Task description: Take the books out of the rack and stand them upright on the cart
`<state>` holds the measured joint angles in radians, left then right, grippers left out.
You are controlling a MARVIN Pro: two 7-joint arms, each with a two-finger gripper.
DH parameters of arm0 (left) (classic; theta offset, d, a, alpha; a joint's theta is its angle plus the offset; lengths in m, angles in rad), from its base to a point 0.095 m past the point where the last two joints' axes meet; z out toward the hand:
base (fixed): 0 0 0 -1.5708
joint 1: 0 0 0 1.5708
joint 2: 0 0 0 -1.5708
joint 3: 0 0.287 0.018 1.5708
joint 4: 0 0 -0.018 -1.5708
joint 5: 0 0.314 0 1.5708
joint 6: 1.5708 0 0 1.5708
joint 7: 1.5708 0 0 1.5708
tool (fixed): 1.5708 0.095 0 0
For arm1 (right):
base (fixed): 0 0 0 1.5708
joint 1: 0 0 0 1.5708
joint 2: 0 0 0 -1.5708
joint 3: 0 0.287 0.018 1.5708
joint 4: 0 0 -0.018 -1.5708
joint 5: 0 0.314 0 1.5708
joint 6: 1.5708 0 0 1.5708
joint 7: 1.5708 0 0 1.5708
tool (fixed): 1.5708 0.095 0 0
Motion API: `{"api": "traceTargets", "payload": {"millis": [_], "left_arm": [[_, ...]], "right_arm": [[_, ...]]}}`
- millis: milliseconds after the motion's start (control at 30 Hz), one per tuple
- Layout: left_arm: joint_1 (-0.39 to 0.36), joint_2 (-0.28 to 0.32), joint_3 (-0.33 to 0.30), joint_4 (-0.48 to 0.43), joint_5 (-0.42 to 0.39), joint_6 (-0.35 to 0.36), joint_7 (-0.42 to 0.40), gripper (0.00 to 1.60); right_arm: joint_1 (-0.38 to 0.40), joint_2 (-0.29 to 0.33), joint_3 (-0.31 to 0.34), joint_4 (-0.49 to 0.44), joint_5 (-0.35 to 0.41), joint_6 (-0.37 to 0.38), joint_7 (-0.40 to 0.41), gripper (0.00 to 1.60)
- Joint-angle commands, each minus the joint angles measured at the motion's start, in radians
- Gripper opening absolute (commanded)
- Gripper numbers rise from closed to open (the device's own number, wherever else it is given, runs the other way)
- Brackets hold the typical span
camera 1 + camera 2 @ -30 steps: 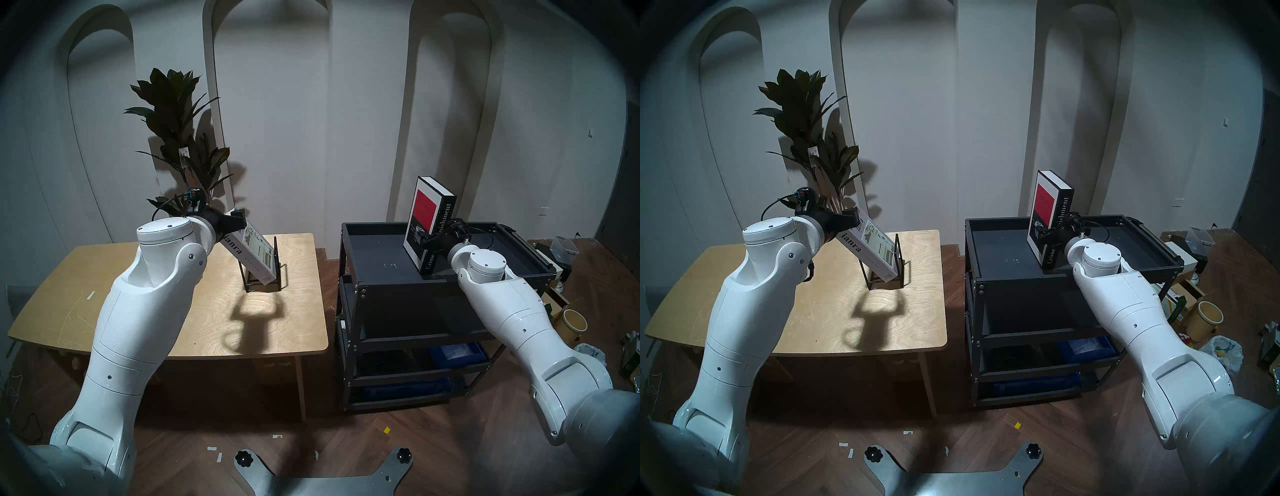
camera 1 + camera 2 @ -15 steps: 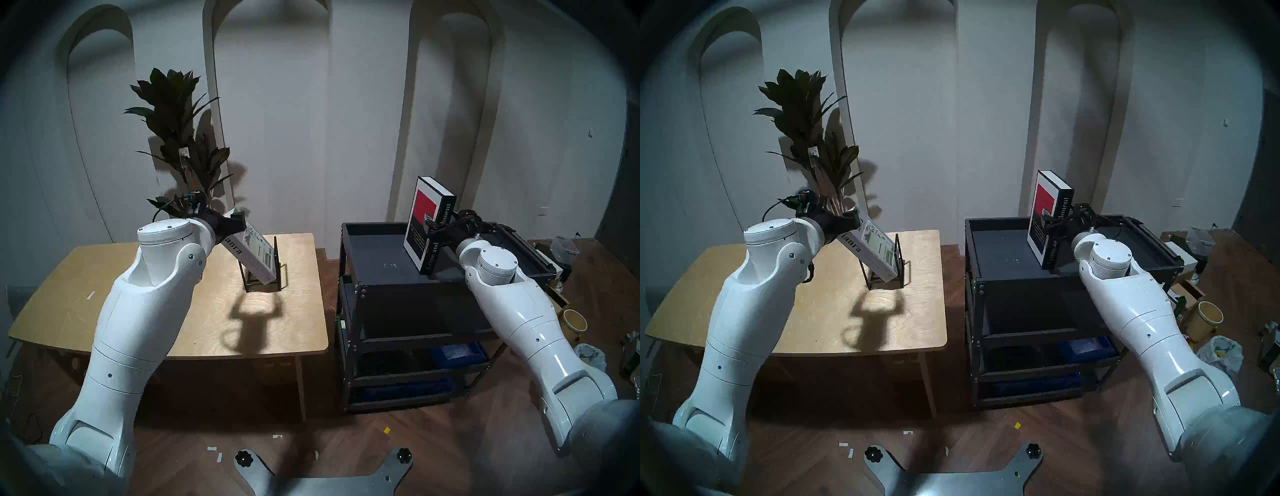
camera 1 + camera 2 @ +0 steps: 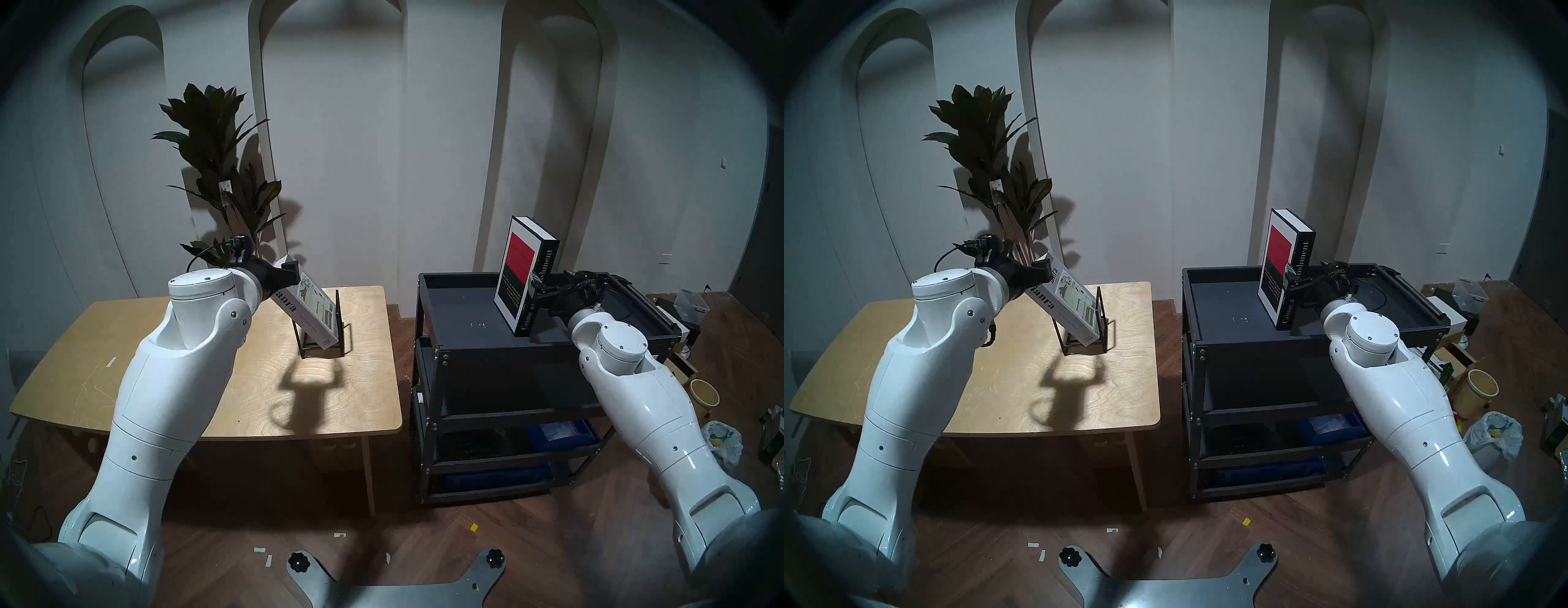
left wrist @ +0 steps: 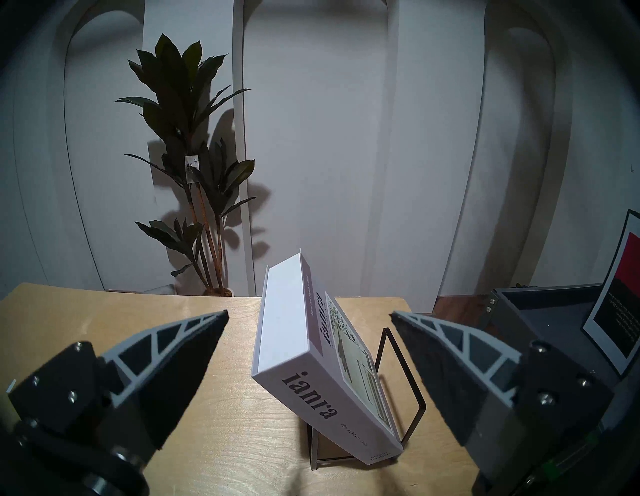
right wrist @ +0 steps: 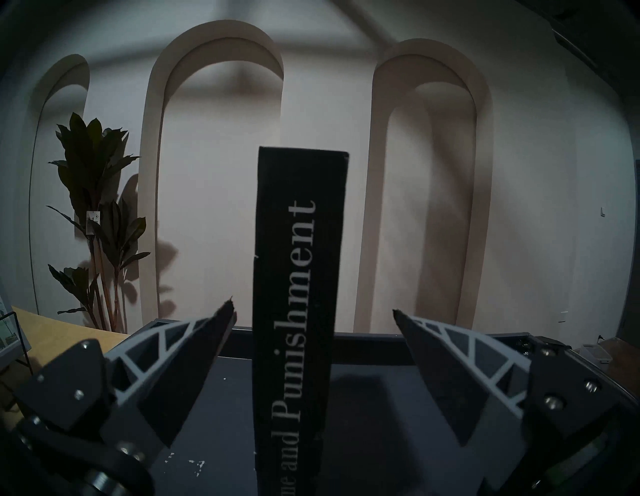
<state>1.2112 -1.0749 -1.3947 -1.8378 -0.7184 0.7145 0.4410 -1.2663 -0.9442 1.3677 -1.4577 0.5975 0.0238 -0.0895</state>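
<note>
**One book upright on the cart, one leaning in the rack**

From my head cameras, I see a pale wall with arched recesses, a dark herringbone wood floor and a leafy plant [image 3: 216,161] in the corner. A light wooden tabletop [image 3: 127,365] sits on my left, and the black cart [image 3: 462,335] stands to its right. The small wire rack [image 3: 339,327] stands on the tabletop with the pale grey-white book [image 3: 312,316] leaning inside it, top tilted toward my left arm. My left pincer [image 3: 292,271] hangs spread at that book's raised upper end. The black book [image 3: 524,276] stands upright on the cart's top tray, red-and-black cover facing left. My right pincer [image 3: 535,285] sits level just beside its spine, spread and not pinching it.

My left wrist camera looks over the tabletop [image 4: 221,450] toward the wall and plant [image 4: 194,156]. The pale grey-white book [image 4: 311,363] leans between my spread fingers [image 4: 183,360] without touching either; its lower end rests in the rack [image 4: 401,391]. The cart [image 4: 512,311] and the black book's cover [image 4: 620,304] show at the right edge.

My right wrist camera faces the arches across the cart's dark tray [image 5: 221,415]. The black book [image 5: 298,277] stands upright, spine toward me, between my spread fingers [image 5: 194,363], clear of both.
</note>
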Motion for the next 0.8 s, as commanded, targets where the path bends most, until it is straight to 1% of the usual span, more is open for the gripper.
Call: {"api": "traceTargets", "payload": {"millis": [0, 133, 333, 367, 467, 500, 533, 567, 633, 667, 700, 767], "left_arm": [[-0.025, 0.015, 0.021, -0.038, 0.050, -0.014, 0.027, 1.60], [-0.022, 0.019, 0.031, -0.069, 0.077, -0.023, 0.053, 1.60], [0.005, 0.004, 0.018, -0.115, 0.086, -0.035, 0.105, 1.60], [0.016, -0.002, 0.015, -0.123, 0.085, -0.039, 0.116, 1.60], [0.051, -0.018, 0.013, -0.145, 0.086, -0.052, 0.146, 1.60], [0.068, -0.030, 0.013, -0.152, 0.084, -0.062, 0.155, 1.60], [0.082, -0.036, 0.015, -0.156, 0.085, -0.065, 0.165, 1.60], [0.101, -0.050, 0.013, -0.157, 0.078, -0.076, 0.174, 1.60], [0.134, -0.068, 0.012, -0.155, 0.073, -0.091, 0.191, 1.60], [0.149, -0.085, 0.001, -0.150, 0.053, -0.104, 0.189, 1.60], [0.165, -0.094, -0.005, -0.150, 0.049, -0.114, 0.198, 1.60], [0.191, -0.115, -0.019, -0.150, 0.035, -0.139, 0.207, 1.60]], "right_arm": [[-0.116, 0.036, 0.048, -0.116, 0.027, -0.002, -0.033, 1.60], [-0.170, 0.042, 0.049, -0.166, 0.045, 0.010, -0.050, 1.60], [-0.248, 0.056, 0.049, -0.232, 0.074, 0.030, -0.085, 1.60], [-0.270, 0.058, 0.054, -0.247, 0.081, 0.032, -0.090, 1.60], [-0.302, 0.063, 0.056, -0.273, 0.094, 0.036, -0.104, 1.60], [-0.327, 0.066, 0.062, -0.292, 0.098, 0.036, -0.109, 1.60], [-0.326, 0.066, 0.058, -0.296, 0.102, 0.038, -0.113, 1.60], [-0.350, 0.066, 0.063, -0.313, 0.106, 0.037, -0.116, 1.60], [-0.374, 0.069, 0.063, -0.338, 0.110, 0.036, -0.124, 1.60], [-0.381, 0.068, 0.062, -0.347, 0.112, 0.037, -0.126, 1.60], [-0.405, 0.070, 0.070, -0.369, 0.116, 0.035, -0.133, 1.60], [-0.424, 0.073, 0.075, -0.389, 0.119, 0.031, -0.140, 1.60]]}}
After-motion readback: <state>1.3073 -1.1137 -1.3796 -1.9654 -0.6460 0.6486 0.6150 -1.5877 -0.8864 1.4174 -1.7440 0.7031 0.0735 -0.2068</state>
